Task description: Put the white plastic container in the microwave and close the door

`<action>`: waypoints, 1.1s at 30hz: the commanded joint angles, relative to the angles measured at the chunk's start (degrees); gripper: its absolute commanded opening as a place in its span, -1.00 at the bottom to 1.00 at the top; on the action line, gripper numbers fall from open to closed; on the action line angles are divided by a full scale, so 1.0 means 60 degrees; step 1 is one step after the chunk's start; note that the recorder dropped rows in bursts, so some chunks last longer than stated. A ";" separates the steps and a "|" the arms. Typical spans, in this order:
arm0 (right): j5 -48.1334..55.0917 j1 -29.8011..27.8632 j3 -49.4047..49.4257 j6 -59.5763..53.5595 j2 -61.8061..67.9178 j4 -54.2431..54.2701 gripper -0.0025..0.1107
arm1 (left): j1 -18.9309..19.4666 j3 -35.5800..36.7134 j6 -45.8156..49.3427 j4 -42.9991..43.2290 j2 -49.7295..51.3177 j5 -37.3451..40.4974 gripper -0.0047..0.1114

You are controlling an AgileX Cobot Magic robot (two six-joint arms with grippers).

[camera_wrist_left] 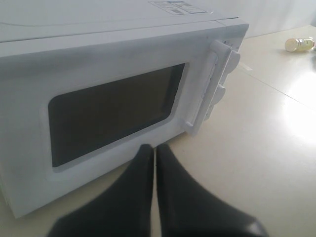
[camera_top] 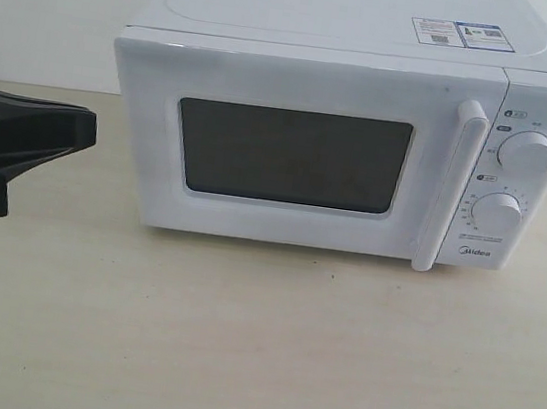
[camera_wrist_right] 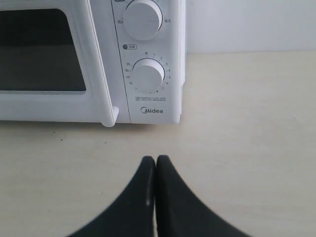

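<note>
The white Midea microwave (camera_top: pixel 315 119) stands at the back of the table with its door (camera_top: pixel 290 156) shut, dark window and long white handle (camera_top: pixel 449 187) facing me. The white plastic container shows in no view. My left gripper (camera_top: pixel 86 132) hangs shut and empty to the left of the microwave, above the tabletop. Seen from the left wrist, that left gripper (camera_wrist_left: pixel 154 148) points at the door's (camera_wrist_left: pixel 113 111) lower edge. In the right wrist view my right gripper (camera_wrist_right: pixel 155 159) is shut and empty over bare table in front of the dial panel (camera_wrist_right: pixel 148 74); the exterior view does not show it.
A light beige tabletop (camera_top: pixel 255 343) stretches in front of the microwave. A small yellowish bottle (camera_wrist_left: pixel 299 44) lies on the table far off beyond the microwave's handle side. White wall behind.
</note>
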 commanded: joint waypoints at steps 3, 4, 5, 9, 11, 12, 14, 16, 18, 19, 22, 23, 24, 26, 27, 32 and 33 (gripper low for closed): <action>-0.0016 -0.0022 -0.0006 0.0004 -0.0041 0.0088 -0.96 | -0.0015 0.0040 -0.0038 -0.0076 -0.0060 0.0018 -0.84; -0.0016 -0.0022 -0.0006 0.0004 -0.0041 0.0088 -0.96 | -0.0015 0.0040 -0.0038 -0.0076 -0.0060 0.0018 -0.84; -0.0016 -0.0022 -0.0006 0.0004 -0.0041 0.0088 -0.96 | -0.0015 0.0040 -0.0038 -0.0076 -0.0121 -0.0009 -0.84; -0.0016 -0.0022 -0.0006 0.0004 -0.0041 0.0088 -0.96 | 0.0024 0.0040 0.0801 -0.0094 -0.0934 -0.1551 -0.84; -0.0016 -0.0022 -0.0006 0.0004 -0.0041 0.0088 -0.96 | 0.0259 0.0105 0.0305 -0.0427 -0.1884 -0.2728 -0.84; -0.0016 -0.0022 -0.0006 0.0004 -0.0041 0.0088 -0.96 | 0.0461 0.0218 -0.0122 -0.0427 -0.2444 -0.3311 -0.84; -0.0016 -0.0022 -0.0006 0.0004 -0.0041 0.0088 -0.96 | 0.0912 0.0444 -0.1060 -0.0427 -0.3547 -0.3919 -0.84; -0.0016 -0.0022 -0.0006 0.0004 -0.0041 0.0088 -0.96 | 0.1268 0.0811 -0.1576 -0.0427 -0.4676 -0.4380 -0.84; -0.0016 -0.0022 -0.0006 0.0004 -0.0041 0.0088 -0.96 | 0.1341 0.1203 -0.1577 -0.0427 -0.5503 -0.4773 -0.84; -0.0016 -0.0022 -0.0006 0.0004 -0.0041 0.0088 -0.96 | 0.1341 0.1425 -0.1577 -0.0427 -0.5901 -0.5001 -0.84; -0.0016 -0.0022 -0.0006 0.0004 -0.0041 0.0088 -0.96 | 0.1341 0.2058 -0.1699 -0.0427 -0.6798 -0.5295 -0.84; -0.0016 -0.0022 -0.0006 0.0004 -0.0041 0.0088 -0.96 | 0.1341 0.2194 -0.1900 -0.0427 -0.7043 -0.5345 -0.84; -0.0016 -0.0022 -0.0006 0.0004 -0.0041 0.0088 -0.96 | 0.1341 0.2352 -0.2413 -0.0427 -0.7243 -0.5371 -0.84; -0.0016 -0.0022 -0.0006 0.0004 -0.0041 0.0088 -0.96 | 0.1341 0.2609 -0.4580 -0.0427 -0.7519 -0.5394 -0.84; -0.0016 -0.0022 -0.0006 0.0004 -0.0041 0.0088 -0.96 | 0.1341 0.2849 -0.8652 -0.0427 -0.7718 -0.5162 -0.84; -0.0016 -0.0022 -0.0006 0.0004 -0.0041 0.0088 -0.96 | 0.1341 0.3949 -1.3172 0.8705 -0.8367 -0.5511 -0.84; -0.0016 -0.0022 -0.0006 0.0004 -0.0041 0.0088 -0.96 | 0.1341 0.4130 -1.3172 0.9757 -0.8455 -0.5535 -0.84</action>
